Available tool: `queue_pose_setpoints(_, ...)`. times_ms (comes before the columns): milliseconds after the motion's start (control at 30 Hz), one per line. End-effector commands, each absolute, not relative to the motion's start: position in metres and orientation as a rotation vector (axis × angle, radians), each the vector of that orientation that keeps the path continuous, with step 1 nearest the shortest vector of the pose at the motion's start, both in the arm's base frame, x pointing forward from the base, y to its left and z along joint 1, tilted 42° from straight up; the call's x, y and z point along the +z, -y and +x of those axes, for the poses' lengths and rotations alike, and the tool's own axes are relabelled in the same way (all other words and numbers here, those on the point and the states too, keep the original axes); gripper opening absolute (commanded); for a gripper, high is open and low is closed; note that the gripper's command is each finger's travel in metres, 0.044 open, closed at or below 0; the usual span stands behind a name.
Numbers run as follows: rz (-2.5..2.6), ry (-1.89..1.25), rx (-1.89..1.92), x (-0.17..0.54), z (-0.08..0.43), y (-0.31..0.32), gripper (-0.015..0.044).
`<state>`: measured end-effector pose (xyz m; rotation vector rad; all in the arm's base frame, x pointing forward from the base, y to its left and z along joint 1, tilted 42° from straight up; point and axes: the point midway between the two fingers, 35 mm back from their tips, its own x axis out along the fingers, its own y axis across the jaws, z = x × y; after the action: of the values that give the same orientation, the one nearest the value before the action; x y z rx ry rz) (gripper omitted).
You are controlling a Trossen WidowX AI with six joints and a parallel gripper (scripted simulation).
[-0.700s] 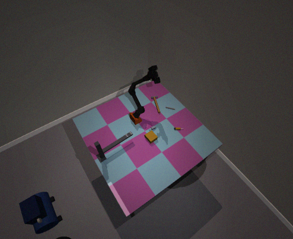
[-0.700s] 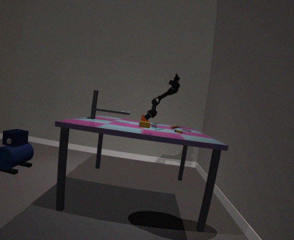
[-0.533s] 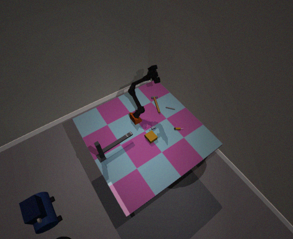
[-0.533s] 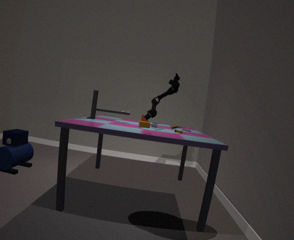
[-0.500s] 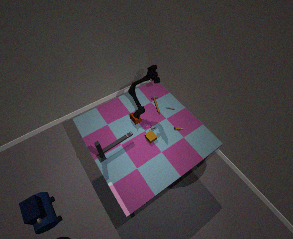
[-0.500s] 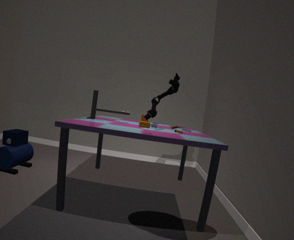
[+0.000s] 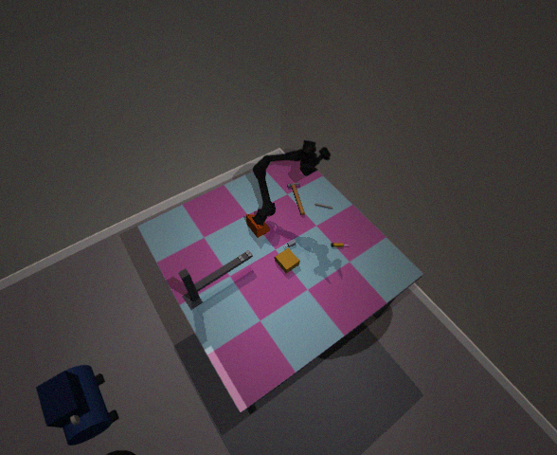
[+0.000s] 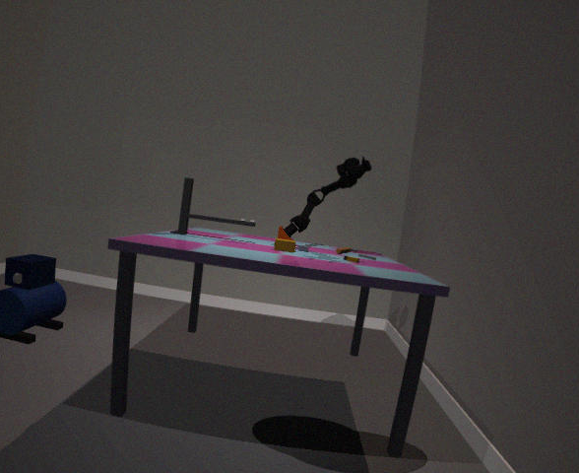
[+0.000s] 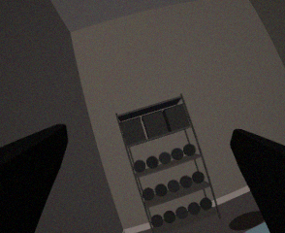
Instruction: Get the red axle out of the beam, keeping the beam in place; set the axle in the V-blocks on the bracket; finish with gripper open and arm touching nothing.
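Gripper [image 7: 324, 154] [image 8: 366, 163] [image 9: 153, 135] fingers stand wide open with nothing between them, raised high above the far side of the table [image 7: 281, 342] [image 8: 280, 271]. The table is checkered in pink and pale blue and has 4 legs.

A shelf rack [image 9: 201, 156] stands by the wall, 3 dark bins [image 9: 155, 123] side by side in its upper part; their contents are too dark to tell. Below them, 3 shelves carry 5 round dark objects each.

On the floor, an air compressor [image 7: 90, 401] [image 8: 28, 305] has a blue tank. The black arm [image 7: 264, 186] [image 8: 308, 207] rises from an orange base [image 7: 254, 226] [image 8: 283, 234].

Well apart from the gripper, a gray post [image 7: 188, 286] [image 8: 186, 203] bears a horizontal bar [image 7: 220, 272] [image 8: 219, 220], with 2 small light blocks [image 7: 244, 255] [image 8: 248, 221] at its free end. I cannot make out the red axle, nor whether it is in the beam.

A hammer [image 7: 297, 199] lies beyond a yellow block [image 7: 286, 260] [image 8: 285, 244], near a screwdriver [image 7: 337, 245] [image 8: 352, 258] and a thin rod [image 7: 323, 206]. A small metal piece [image 7: 290, 245] lies just beside the block.
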<state>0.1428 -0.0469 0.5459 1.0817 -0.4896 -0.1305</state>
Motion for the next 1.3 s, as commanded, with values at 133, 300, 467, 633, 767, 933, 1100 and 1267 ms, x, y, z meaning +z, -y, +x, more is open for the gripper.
queue_pose_setpoints(133,0.364,0.03,-0.16,0.463,0.238,0.0,0.044)
queue_pose_setpoints(300,0.034,-0.212,-0.082,0.406,0.272,-0.015,0.044)
queue_pose_setpoints(467,-0.253,-0.45,0.065,0.341,0.295,-0.026,0.044)
queue_pose_setpoints(633,-0.513,-0.674,0.298,0.272,0.301,-0.032,0.044)
queue_pose_setpoints(767,-0.656,-0.804,0.532,0.223,0.295,-0.037,0.044)
queue_pose_setpoints(933,-0.752,-0.89,0.872,0.171,0.275,-0.043,0.044)
queue_pose_setpoints(1100,-0.742,-0.849,1.255,0.132,0.246,-0.053,0.044)
queue_pose_setpoints(1267,-0.645,-0.692,1.524,0.115,0.222,-0.063,0.044)
